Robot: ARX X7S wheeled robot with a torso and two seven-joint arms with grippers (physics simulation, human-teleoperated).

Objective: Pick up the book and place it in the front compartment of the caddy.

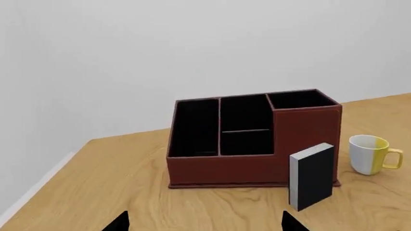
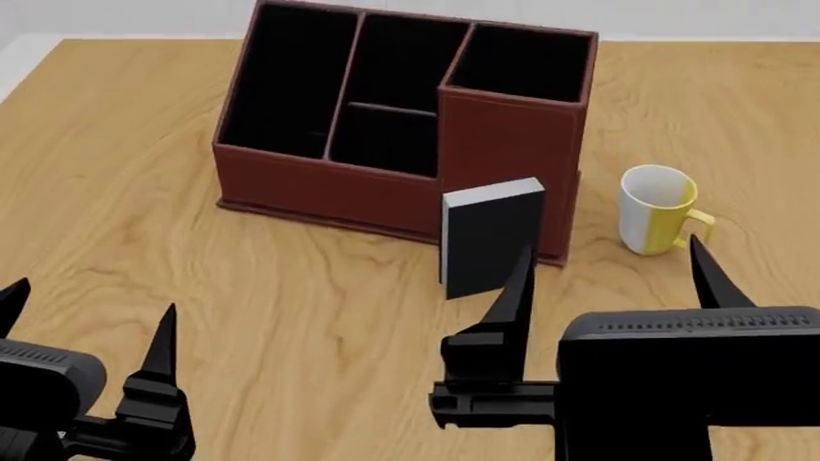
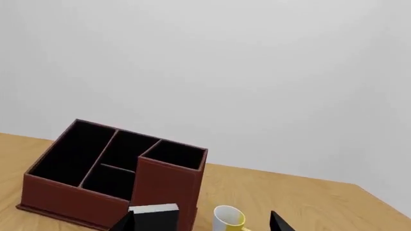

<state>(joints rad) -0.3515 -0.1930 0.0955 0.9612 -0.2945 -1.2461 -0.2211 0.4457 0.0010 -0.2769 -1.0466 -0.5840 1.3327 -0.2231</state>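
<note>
You've got the book (image 2: 493,237) standing upright on the wooden worktop (image 2: 321,317), right in front of the tall corner section of the caddy (image 2: 397,115). Whether it touches the caddy's front wall or stands just clear of it, the views don't settle. White page edges show along its top and one side; the black cover is plain, with no title, no lettering you could read.

The caddy sits a little skewed on the worktop, red-brown outside, black lining inside, dividers splitting it into sections. No brand mark or label shows on its walls. To its right, near the book but apart from it, stands the white-and-yellow mug (image 2: 659,209), handle turned away from the caddy, and it carries no print either.

Your right claw (image 2: 613,288) hangs high over the worktop, still well short of the book, fingers spread wide and holding nothing; one fingertip (image 2: 519,279) overlaps the book's lower corner in the head view. Your left claw (image 2: 84,322) is well off to the left, also spread and holding nothing, over bare wood.
</note>
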